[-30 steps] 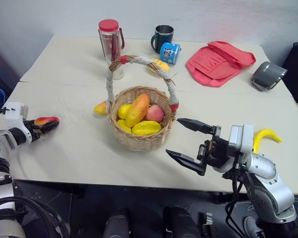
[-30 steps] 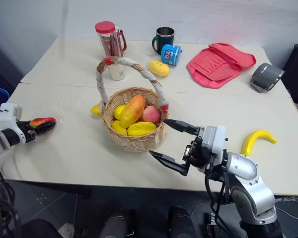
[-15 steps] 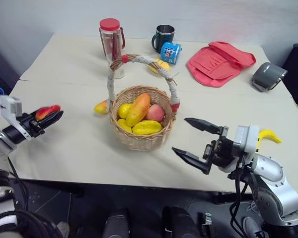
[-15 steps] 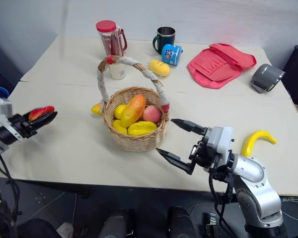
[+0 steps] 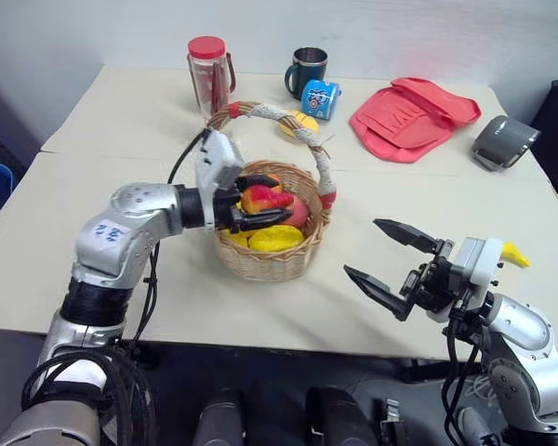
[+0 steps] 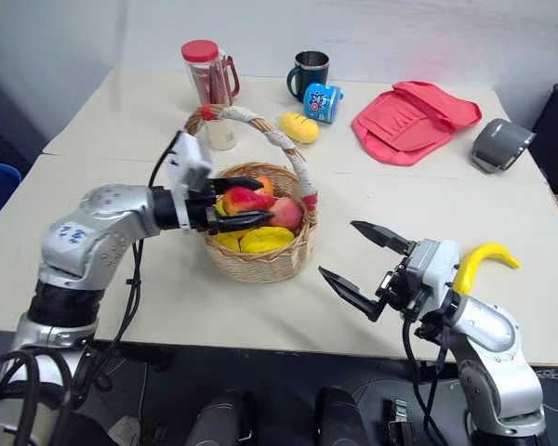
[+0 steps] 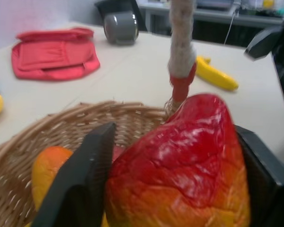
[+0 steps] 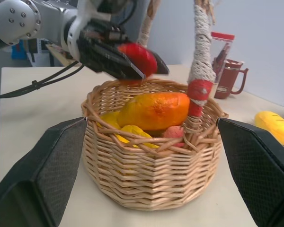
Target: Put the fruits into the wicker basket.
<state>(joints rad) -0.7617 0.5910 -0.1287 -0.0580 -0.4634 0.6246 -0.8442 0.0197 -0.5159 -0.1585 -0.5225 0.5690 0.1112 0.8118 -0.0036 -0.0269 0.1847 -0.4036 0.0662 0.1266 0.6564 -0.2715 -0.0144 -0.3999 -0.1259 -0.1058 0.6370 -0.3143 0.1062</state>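
Note:
My left gripper (image 5: 262,200) is shut on a red-yellow pear (image 7: 180,161) and holds it just over the wicker basket (image 5: 265,260), under the cloth-wrapped handle (image 5: 309,144). Inside the basket lie an orange mango (image 8: 156,109), a pink peach (image 5: 298,213) and yellow lemons (image 5: 274,239). A yellow banana (image 6: 479,263) rests on the table by my right arm, and a yellow fruit (image 6: 298,127) sits behind the basket. My right gripper (image 5: 363,247) stands open and empty to the right of the basket, its fingers pointing at it.
At the back of the table stand a clear jar with a red lid (image 5: 209,79), a dark mug (image 5: 307,67) and a blue printed can (image 5: 318,98). A red pouch (image 5: 409,111) and a grey object (image 5: 504,141) lie at the back right.
My left arm swung from the table's left edge to the right and upward, carrying the pear over the basket. My right gripper drifted slightly to the right, still open.

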